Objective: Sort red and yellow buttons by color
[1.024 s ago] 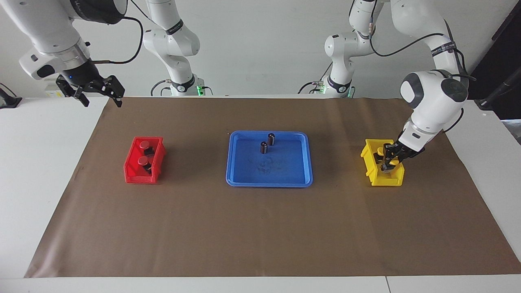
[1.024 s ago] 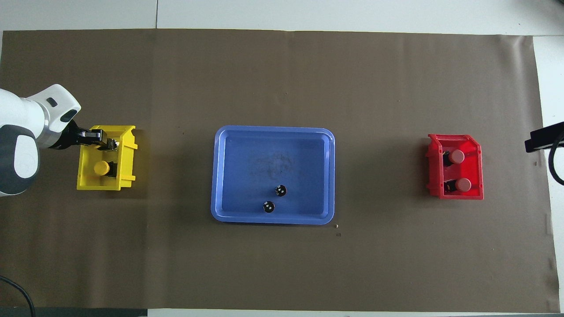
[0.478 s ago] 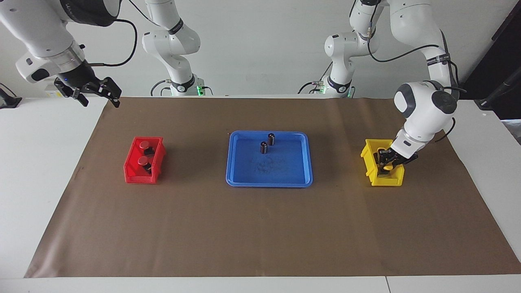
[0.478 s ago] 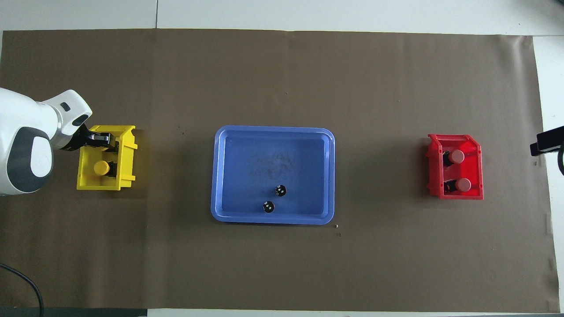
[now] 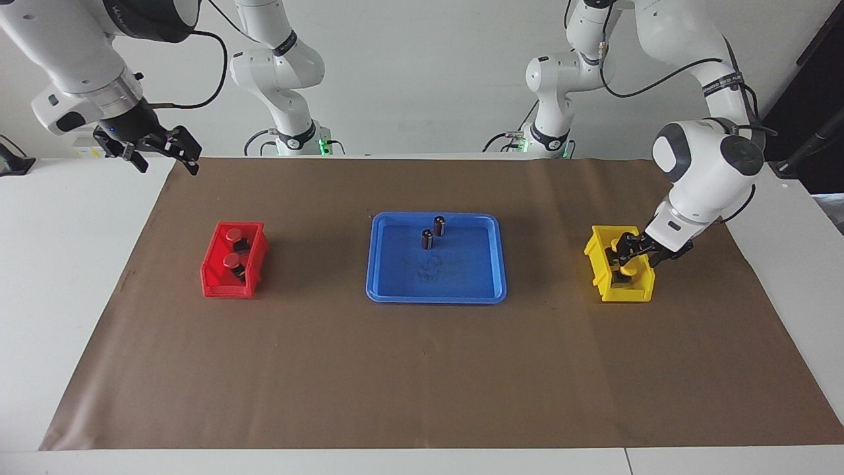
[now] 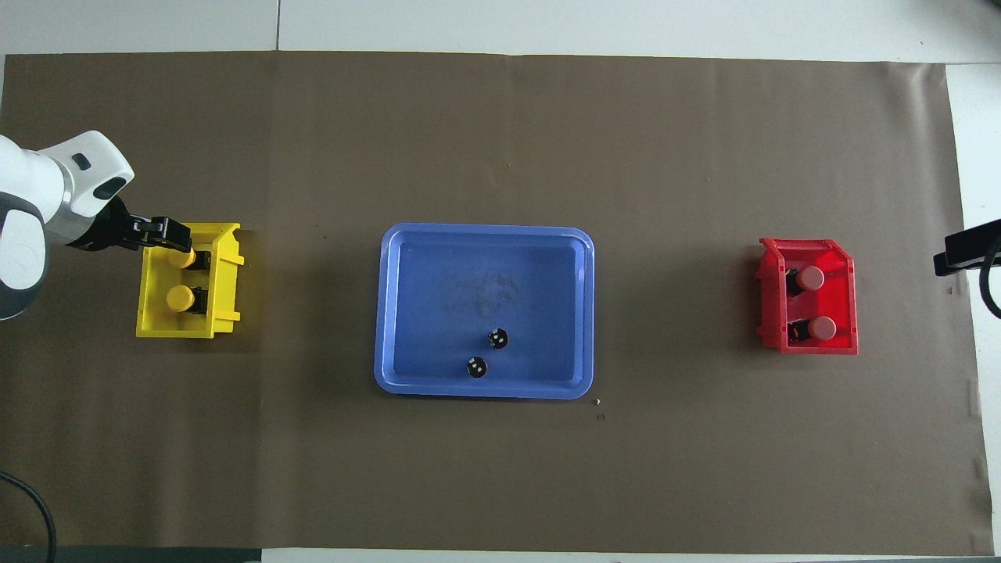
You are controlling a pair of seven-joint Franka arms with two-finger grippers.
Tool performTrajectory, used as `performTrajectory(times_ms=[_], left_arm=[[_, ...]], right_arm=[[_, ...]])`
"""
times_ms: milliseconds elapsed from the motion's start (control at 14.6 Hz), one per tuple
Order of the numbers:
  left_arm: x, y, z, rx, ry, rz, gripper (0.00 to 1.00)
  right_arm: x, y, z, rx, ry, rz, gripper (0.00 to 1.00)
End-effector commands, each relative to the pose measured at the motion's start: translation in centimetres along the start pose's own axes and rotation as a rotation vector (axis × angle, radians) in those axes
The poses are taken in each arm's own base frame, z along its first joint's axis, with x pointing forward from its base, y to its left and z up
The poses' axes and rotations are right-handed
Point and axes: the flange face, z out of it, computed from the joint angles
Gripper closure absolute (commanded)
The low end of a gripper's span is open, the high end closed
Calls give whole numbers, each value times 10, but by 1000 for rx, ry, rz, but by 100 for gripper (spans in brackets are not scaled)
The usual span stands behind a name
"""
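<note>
Two yellow buttons (image 5: 626, 269) (image 6: 181, 298) lie in the yellow bin (image 5: 595, 262) (image 6: 227, 314) at the left arm's end of the table; the second one (image 6: 183, 259) lies farther from the robots. My left gripper (image 5: 634, 251) (image 6: 166, 231) hangs open just over that bin's rim and holds nothing. Two red buttons (image 5: 233, 234) (image 6: 812, 277) sit in the red bin (image 5: 227, 289) (image 6: 809, 349) at the right arm's end. My right gripper (image 5: 165, 158) waits open and raised over the table's side edge, beyond the red bin.
A blue tray (image 5: 435, 298) (image 6: 485, 391) lies mid-table between the two bins. Two small dark cylinders with silvery tops (image 5: 439, 225) (image 6: 497, 338) stand in its part nearer the robots. Brown paper covers the table.
The left gripper has opened and let go of a yellow button, which now lies in the yellow bin. The gripper has barely moved and is still over the bin. The right arm has hardly moved.
</note>
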Motion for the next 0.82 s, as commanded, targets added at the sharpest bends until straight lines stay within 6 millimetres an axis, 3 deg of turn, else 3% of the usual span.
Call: performTrajectory(times_ms=[0, 137, 341, 546, 751], left_arm=[[-2, 5, -66, 19, -16, 28, 0], [-17, 14, -120, 12, -4, 16, 0], [-40, 27, -172, 15, -28, -52, 0], [-53, 36, -192, 16, -32, -61, 0], [-55, 37, -192, 15, -44, -59, 0]], right_arm=[[-3, -3, -1, 15, -9, 11, 0], [-3, -2, -1, 16, -9, 12, 0], [-3, -3, -1, 15, -7, 11, 0], [-3, -3, -1, 15, -7, 11, 0], [-3, -3, -1, 15, -9, 11, 0]])
